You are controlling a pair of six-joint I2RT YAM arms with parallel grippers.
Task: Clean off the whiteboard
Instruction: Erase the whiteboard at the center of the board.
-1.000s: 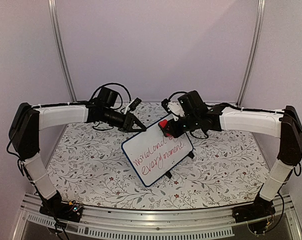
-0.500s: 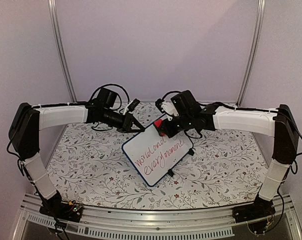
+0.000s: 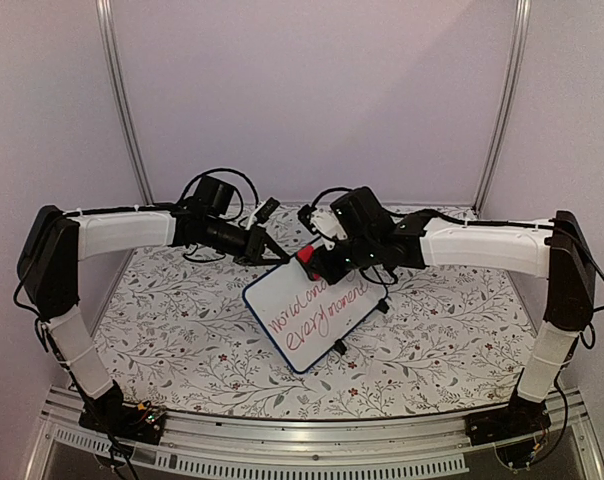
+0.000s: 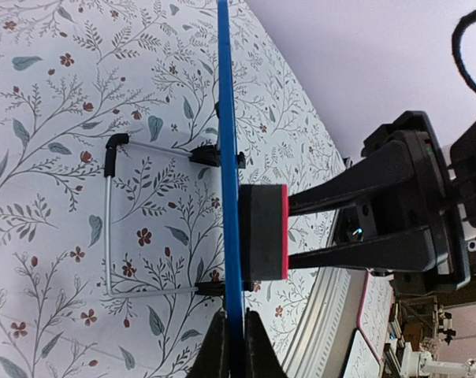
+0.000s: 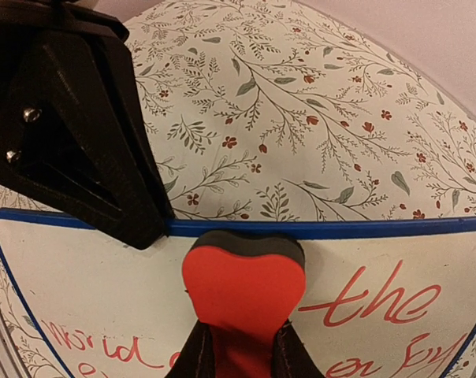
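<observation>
The whiteboard (image 3: 317,322) stands tilted on the floral table, blue-framed, with red handwriting across it. My left gripper (image 3: 279,257) is shut on its upper frame edge; in the left wrist view the fingertips (image 4: 232,323) pinch the blue frame (image 4: 226,118) seen edge-on. My right gripper (image 3: 317,266) is shut on a red eraser (image 3: 306,256) with a dark felt pad. The right wrist view shows the eraser (image 5: 242,287) pressed flat on the whiteboard (image 5: 88,291) just under its top edge, right next to the left gripper's black fingers (image 5: 88,150). The eraser's pad (image 4: 262,232) touches the board face.
A wire stand (image 4: 108,228) props the board from behind on the floral tablecloth (image 3: 172,330). A metal rail (image 3: 302,435) runs along the near table edge. Upright posts (image 3: 122,100) and pale walls close in the back.
My right gripper has carried the eraser leftward along the board's top edge, close to the left gripper. The left gripper has stayed on the frame.
</observation>
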